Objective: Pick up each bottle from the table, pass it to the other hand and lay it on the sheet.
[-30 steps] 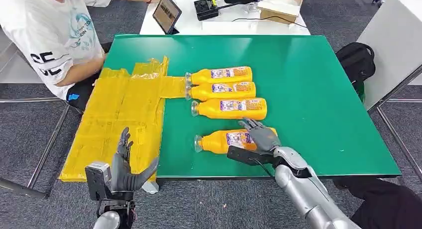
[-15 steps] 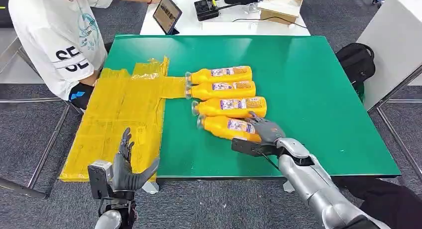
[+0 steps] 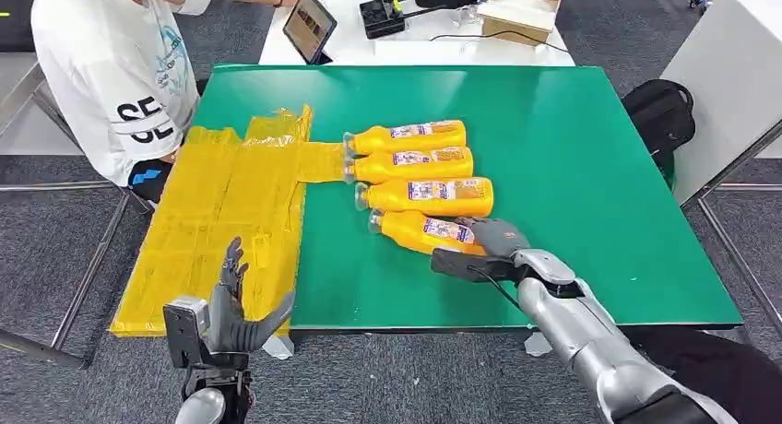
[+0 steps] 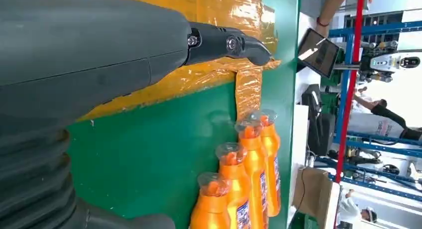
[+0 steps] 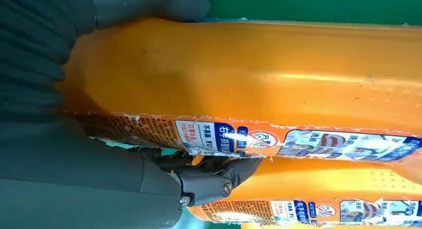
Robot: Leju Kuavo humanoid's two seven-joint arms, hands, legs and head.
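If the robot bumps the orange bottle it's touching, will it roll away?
Probably a little. The nearest bottle is round and lies on its side on smooth green table, so it rolls easily. The next bottle lies close behind and would likely stop it. It looks full, so fairly heavy.

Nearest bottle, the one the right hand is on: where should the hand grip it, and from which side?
Grip the nearest bottle around its wide labelled body, from above and the near side. Its far side lies close against the next bottle, leaving little finger room there, and the capped neck is narrow. The right hand is already at the base end.
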